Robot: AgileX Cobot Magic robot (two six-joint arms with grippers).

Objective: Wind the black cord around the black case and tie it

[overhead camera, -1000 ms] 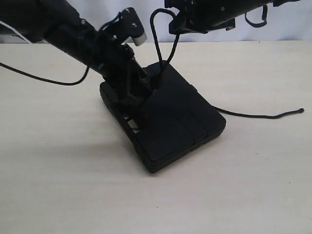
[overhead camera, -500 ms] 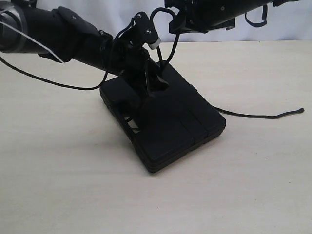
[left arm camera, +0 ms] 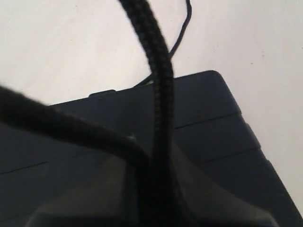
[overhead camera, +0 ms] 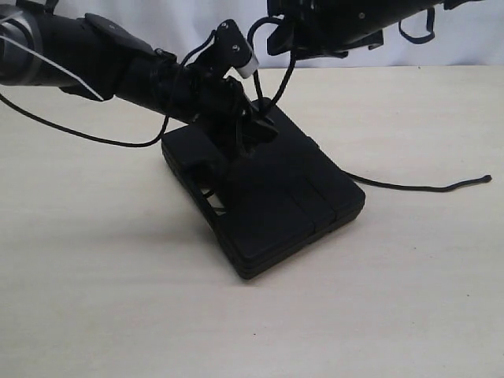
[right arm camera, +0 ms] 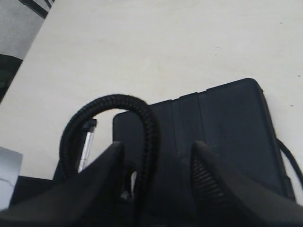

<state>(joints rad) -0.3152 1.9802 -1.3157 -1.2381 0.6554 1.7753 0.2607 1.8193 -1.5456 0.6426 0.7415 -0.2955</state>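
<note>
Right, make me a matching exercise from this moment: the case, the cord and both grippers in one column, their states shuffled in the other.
Things:
1. black case
2. black cord
3. left gripper
4. right gripper

States:
A. jaws apart, a loop of cord arching between them
B. lying on the table
C. closed on the cord, just above the case
D. one end trailing across the table

Pairs: 1-B, 2-D, 3-C, 4-A

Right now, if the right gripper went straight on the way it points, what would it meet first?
Probably the black cord: its loop arches across the open right gripper, close by one finger. Behind it lies the black case; depth is unclear.
</note>
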